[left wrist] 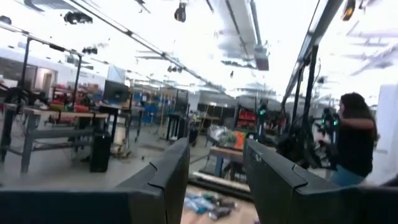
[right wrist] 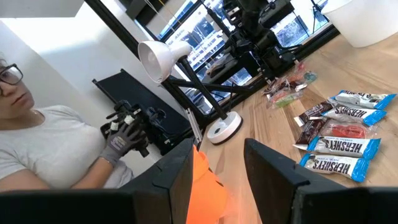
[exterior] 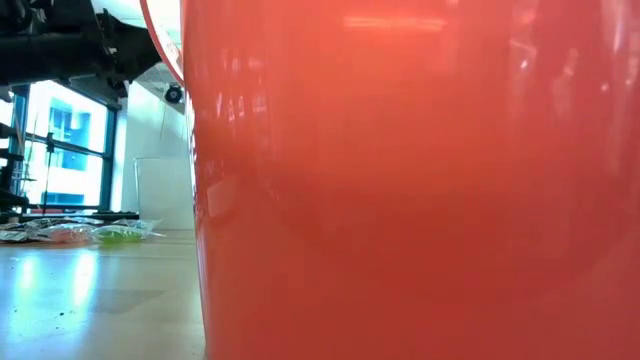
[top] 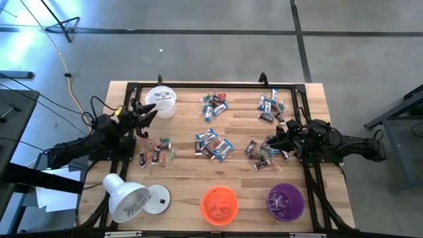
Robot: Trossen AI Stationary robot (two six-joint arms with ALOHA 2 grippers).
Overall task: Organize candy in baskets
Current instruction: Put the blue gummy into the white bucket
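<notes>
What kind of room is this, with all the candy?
Probably a robotics lab or workshop: a wooden table fitted with two robot arms, workbenches and equipment racks behind, and a person operating a control rig.

candy [top: 213, 144] lies mid-table, two baskets [top: 219, 204] at the near edge, a lamp [top: 127, 199] left of them

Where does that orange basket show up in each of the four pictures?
High view: orange basket near the bottom edge, between the lamp and the purple basket.
Low view: its wall fills most of the picture.
Left wrist view: not in it.
Right wrist view: orange rim at the bottom, between the fingers.
Shared landmark: the lamp.
</notes>
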